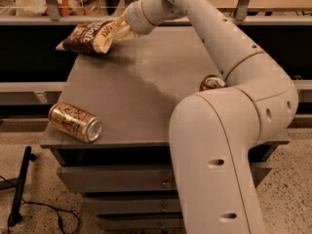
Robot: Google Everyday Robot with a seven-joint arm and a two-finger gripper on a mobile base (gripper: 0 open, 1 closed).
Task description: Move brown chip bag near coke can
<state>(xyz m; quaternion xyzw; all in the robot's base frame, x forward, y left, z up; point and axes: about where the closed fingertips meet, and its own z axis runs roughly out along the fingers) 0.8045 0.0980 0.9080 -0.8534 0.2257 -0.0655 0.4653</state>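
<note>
Gripper (116, 31) was at upper left of frame, closed on cream end of brown chip bag (85, 37). Bag hung tilted just above far-left corner of grey table (146, 91). Coke can (212, 83) stood at table's right edge, partly hidden behind arm (229, 145), well apart from bag. 1 gold-tan can (75, 122) lay on its side at near-left corner.

We see just the red coke can (212, 82) top past the pale arm (234, 52); the end effector (119, 30) is half-hidden against the crinkly brown chip bag (85, 35).
</note>
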